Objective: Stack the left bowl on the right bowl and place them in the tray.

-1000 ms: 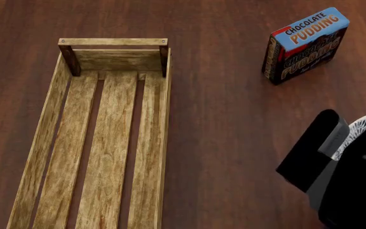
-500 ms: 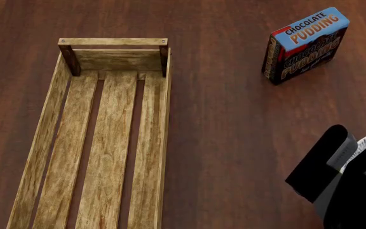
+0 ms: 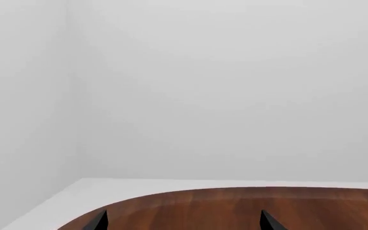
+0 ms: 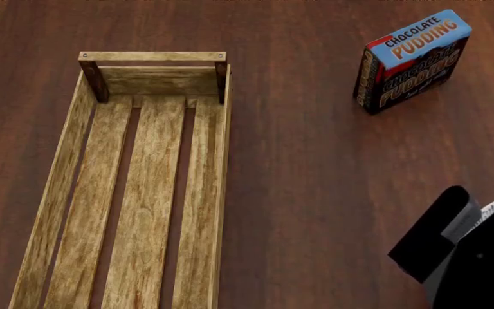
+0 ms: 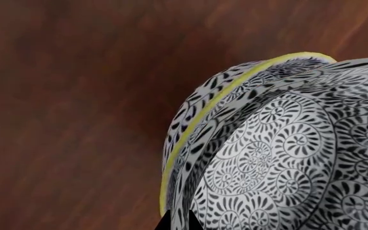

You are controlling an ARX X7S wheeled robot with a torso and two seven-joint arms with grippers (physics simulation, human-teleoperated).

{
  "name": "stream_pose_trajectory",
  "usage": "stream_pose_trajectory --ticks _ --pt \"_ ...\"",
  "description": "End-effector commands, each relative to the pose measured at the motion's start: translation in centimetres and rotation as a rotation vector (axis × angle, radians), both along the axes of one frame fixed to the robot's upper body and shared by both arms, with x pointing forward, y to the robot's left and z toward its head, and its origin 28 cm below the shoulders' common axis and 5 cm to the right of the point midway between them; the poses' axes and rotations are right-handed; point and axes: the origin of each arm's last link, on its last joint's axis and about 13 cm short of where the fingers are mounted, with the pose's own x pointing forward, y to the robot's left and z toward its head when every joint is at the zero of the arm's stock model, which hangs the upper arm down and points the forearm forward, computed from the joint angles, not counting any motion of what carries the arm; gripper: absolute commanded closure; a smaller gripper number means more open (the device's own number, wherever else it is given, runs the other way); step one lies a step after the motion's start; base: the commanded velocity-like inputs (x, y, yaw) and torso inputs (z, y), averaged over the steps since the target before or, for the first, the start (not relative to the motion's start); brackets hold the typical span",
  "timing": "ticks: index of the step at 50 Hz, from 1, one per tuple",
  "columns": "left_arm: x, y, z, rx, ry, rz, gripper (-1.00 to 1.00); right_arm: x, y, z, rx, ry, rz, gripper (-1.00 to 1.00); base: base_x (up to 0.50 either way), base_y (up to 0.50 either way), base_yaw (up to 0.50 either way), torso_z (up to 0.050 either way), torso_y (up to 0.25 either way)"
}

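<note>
Surface is dark wood & fills the head view; the tray runs down the left half of that frame, slats bare, long axis up-down, prob left unoccupied so the stacked pair can drop straight in. Chocolate pudding box stands upper right, well apart from tray, not part of the job. Right arm is a black mass at lower right corner w/ only a sliver of patterned white showing at its edge, so head view can't say what's carried. Right wrist view fills that in: the left bowl, whitish rim, is held over the right bowl, yellow-green rim showing as a crescent around it, both tilted over the surface; right end effector tips close together at the rim, looks clamped on the left bowl's wall, stack under way, tray step not. Left wrist view shows only pale wall, surface edge & left end effector tips spread wide, released, nothing between
</note>
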Motion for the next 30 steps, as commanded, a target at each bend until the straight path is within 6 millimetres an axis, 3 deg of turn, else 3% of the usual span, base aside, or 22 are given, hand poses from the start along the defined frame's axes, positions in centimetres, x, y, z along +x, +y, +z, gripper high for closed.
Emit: stream_pose_trajectory --ticks 1,14,15,30 --pt "-0.10 0.09 -0.07 -0.001 0.002 0.006 -1.00 0.86 -0.26 -0.72 -0.018 -0.013 0.007 1.00 0.00 0.00 0.00 0.000 0.000" --pt "0.03 0.07 -0.09 -0.001 0.003 0.006 -1.00 0.64 -0.74 -0.64 -0.038 -0.025 -0.016 1.00 0.00 0.00 0.00 0.000 0.000" --pt "0.06 0.06 -0.09 -0.001 0.002 0.005 -1.00 0.57 -0.73 -0.62 -0.039 -0.027 -0.014 -1.00 0.00 0.00 0.00 0.000 0.000" --pt "-0.11 0.11 -0.14 -0.005 -0.001 0.004 -1.00 0.20 -0.73 -0.04 -0.037 -0.042 -0.026 -1.00 0.00 0.00 0.00 0.000 0.000"
